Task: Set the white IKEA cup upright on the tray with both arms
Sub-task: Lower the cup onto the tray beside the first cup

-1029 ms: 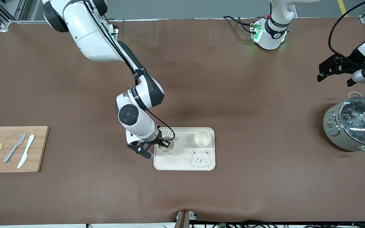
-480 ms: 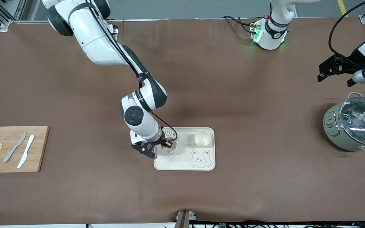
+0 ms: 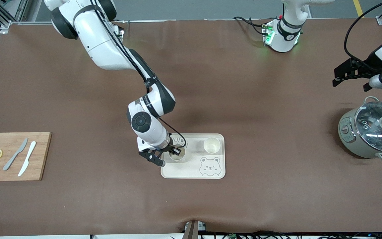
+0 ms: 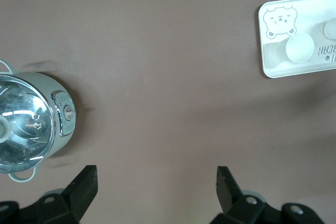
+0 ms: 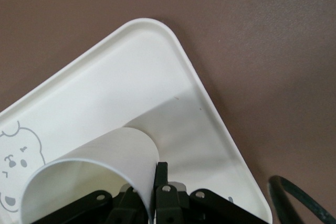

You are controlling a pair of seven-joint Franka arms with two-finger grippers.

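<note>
The cream-white tray (image 3: 191,171) with a bear face lies at mid-table. My right gripper (image 3: 175,151) is over the tray's end toward the right arm, shut on the wall of a white cup (image 3: 177,156) that stands upright there. In the right wrist view one finger (image 5: 161,174) is outside the cup (image 5: 100,163) and the other is inside, above the tray (image 5: 131,66). The cup touches the tray. A second white cup (image 3: 212,145) stands upright on the tray. My left gripper (image 3: 349,83) waits open and empty above the table beside the pot, fingers (image 4: 84,184) wide apart.
A grey pot with a glass lid (image 3: 371,129) stands at the left arm's end, also in the left wrist view (image 4: 29,124). A wooden cutting board (image 3: 13,156) with two knives and lemon slices lies at the right arm's end.
My right gripper has lowered the cup a little toward the tray and the arm's elbow has swung with it. The left arm has not moved.
</note>
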